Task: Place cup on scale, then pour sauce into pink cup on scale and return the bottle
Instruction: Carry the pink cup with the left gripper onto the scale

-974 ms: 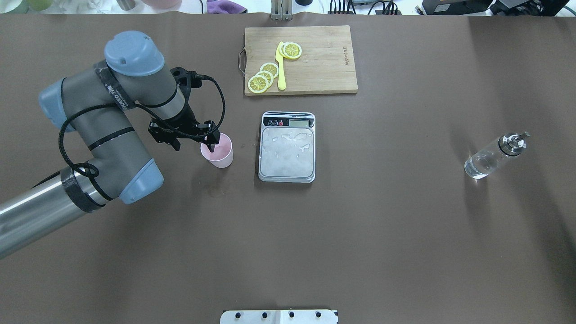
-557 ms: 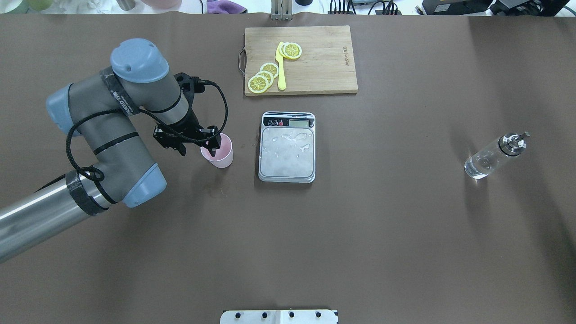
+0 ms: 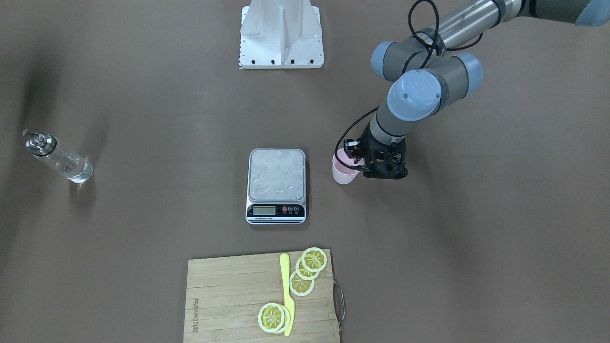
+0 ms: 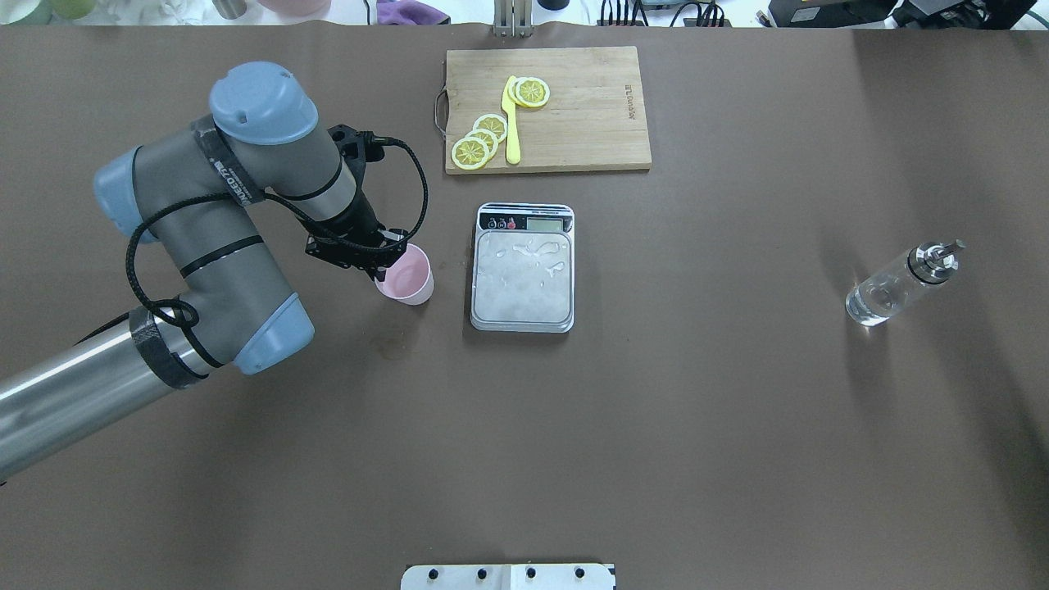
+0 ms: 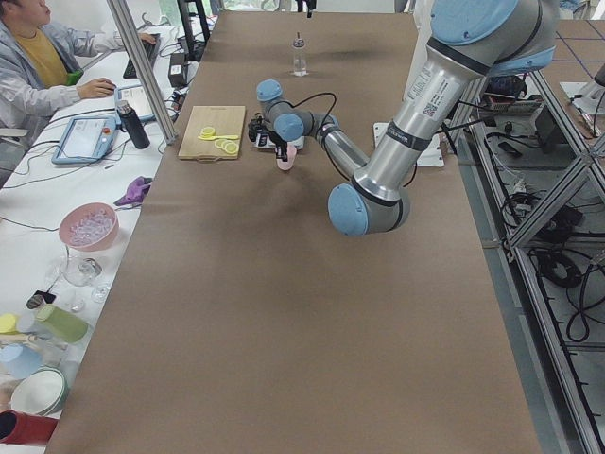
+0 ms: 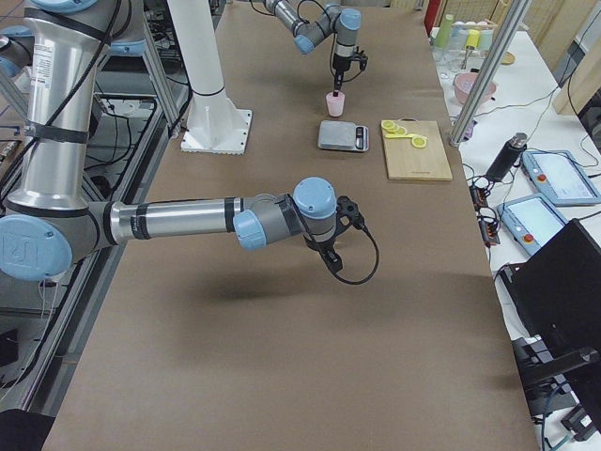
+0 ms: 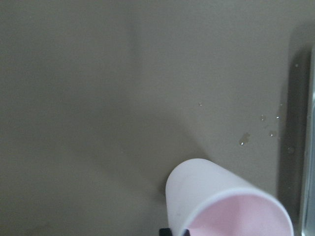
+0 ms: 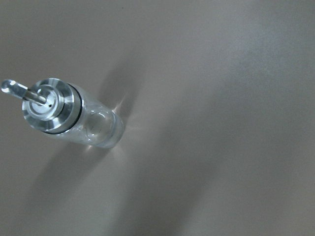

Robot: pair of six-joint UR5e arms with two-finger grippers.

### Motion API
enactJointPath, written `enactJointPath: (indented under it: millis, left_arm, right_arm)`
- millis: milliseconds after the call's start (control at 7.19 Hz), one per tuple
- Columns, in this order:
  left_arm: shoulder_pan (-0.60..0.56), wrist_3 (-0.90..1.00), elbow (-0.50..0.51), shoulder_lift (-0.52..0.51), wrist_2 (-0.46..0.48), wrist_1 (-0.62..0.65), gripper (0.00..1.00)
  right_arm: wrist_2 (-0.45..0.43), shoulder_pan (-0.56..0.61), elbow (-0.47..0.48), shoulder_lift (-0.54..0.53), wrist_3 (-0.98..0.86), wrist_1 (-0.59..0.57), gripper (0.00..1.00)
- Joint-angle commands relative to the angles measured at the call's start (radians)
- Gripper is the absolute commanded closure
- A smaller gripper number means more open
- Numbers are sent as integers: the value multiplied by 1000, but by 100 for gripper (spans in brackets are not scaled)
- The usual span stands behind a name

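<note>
Okay, left gripper [image 4: 385, 266] clamped on cup [image 4: 410, 275] rim; cup body at its 4 o'clock overhead, scale [image 4: 522, 283] beyond at 3 o'clock.

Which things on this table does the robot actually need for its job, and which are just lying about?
Needed: the pink cup, gripped at its rim by the left gripper; the scale; the bottle holding clear sauce.

Lying about: the cutting board, with the lemon slices and the yellow knife on it.
</note>
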Motion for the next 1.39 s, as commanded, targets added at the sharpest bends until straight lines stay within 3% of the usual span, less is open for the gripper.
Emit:
enactJointPath:
  millis: [0,139,278,417,1252]
  left_arm:
    - [-2,-101,0,-86,5,32,100]
    - [-1,-104,19,-162,35,119,100]
    - [2,-103,108,-292,76,217,100]
    - [5,-104,162,-338,81,224,100]
    - [88,-109,194,-340,103,189,100]
  right_arm:
    - [-3,0,0,0,-2,1,0]
    - [-3,0,0,0,-2,1,0]
    - [-1,0,2,0,-2,1,0]
    - [-1,0,2,0,6,1,0]
    - [10,-3,0,-5,12,44,0]
